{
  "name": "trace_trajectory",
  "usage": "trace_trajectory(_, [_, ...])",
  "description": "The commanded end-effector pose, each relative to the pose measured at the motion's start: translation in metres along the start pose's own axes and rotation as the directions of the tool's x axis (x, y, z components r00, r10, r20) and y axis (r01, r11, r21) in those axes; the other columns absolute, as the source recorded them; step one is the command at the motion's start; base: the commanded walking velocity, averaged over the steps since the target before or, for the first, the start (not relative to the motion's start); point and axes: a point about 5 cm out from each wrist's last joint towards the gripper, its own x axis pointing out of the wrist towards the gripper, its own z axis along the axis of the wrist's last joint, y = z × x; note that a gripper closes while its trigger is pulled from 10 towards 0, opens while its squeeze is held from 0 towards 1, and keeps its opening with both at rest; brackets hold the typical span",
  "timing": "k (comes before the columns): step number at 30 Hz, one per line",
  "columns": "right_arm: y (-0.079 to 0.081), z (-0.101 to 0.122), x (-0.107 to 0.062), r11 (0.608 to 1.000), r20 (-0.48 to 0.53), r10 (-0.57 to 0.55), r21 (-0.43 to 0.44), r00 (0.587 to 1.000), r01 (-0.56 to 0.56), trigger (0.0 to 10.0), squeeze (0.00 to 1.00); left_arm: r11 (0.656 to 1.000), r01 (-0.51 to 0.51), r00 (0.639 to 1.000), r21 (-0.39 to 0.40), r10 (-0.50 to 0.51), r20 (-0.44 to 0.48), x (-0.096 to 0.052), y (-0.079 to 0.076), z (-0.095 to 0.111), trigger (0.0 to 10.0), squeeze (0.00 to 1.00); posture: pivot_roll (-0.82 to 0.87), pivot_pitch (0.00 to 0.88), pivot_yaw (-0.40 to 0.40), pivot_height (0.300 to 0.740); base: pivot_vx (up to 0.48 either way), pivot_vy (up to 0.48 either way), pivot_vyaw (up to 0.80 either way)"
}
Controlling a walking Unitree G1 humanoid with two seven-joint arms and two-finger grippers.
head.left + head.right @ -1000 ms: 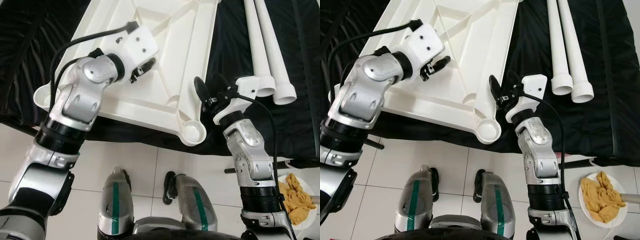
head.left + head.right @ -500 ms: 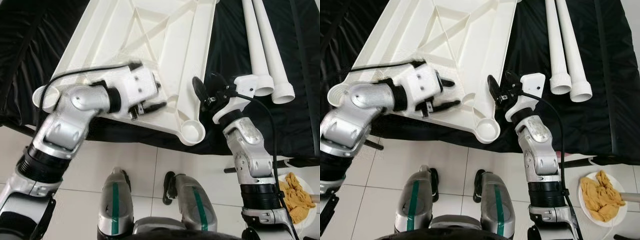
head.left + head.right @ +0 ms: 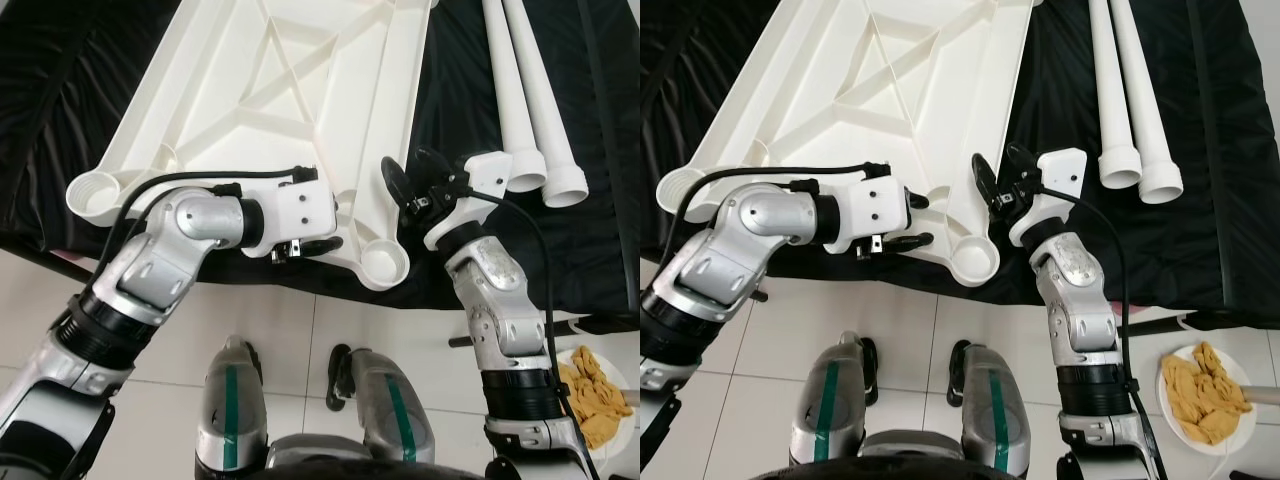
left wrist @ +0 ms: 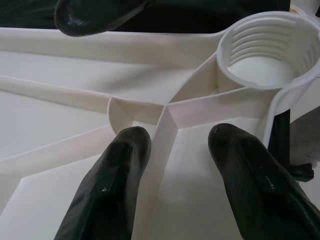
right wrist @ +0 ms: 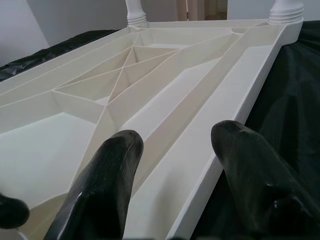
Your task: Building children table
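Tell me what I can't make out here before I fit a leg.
- Tabletop: far end cut off by the eye views' top edge.
- Legs: upper ends run past that same edge.
- Near edge of the tabletop: part hidden under the left gripper and its wrist.
- Plate by the right foot: its yellow contents are too small to identify.
- Socket: its right rim is cut off in the left wrist view.

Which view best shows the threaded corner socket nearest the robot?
The left wrist view: the corner socket is close, its inner threads visible. Both eye views show it small, from above, beside the left gripper. The right wrist view doesn't show it.
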Motion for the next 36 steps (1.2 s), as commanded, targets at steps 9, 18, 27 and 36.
trace_trajectory(9, [0.002, 0.001, -0.002, 1.000, 0.011, -0.004, 0.002, 1.000, 0.004, 10.0, 0.00, 0.987, -0.159, 0.985, 0.023, 0.161, -0.064, 0.013, 0.013, -0.009, 10.0, 0.00, 0.03, 0.075, -0.029, 0.740, 0.000, 0.000, 0.00])
trace_trajectory(18, [0.001, 0.003, -0.004, 1.000, 0.014, -0.013, 0.002, 1.000, 0.013, 10.0, 0.00, 0.965, -0.261, 0.958, 0.040, 0.264, -0.111, 0.019, 0.023, -0.015, 10.0, 0.00, 0.02, 0.097, -0.033, 0.740, 0.000, 0.000, 0.00])
trace_trajectory(27, [0.000, 0.005, -0.005, 1.000, 0.015, -0.024, 0.008, 1.000, 0.024, 10.0, 0.00, 0.932, -0.356, 0.917, 0.071, 0.363, -0.168, 0.023, 0.031, -0.025, 10.0, 0.00, 0.02, 0.117, -0.036, 0.740, 0.000, 0.000, 0.00])
trace_trajectory(36, [0.000, 0.007, -0.005, 0.999, 0.021, -0.032, 0.017, 0.999, 0.031, 10.0, 0.00, 0.899, -0.427, 0.874, 0.093, 0.437, -0.211, 0.023, 0.042, -0.034, 10.0, 0.00, 0.01, 0.123, -0.032, 0.740, 0.000, 0.000, 0.00])
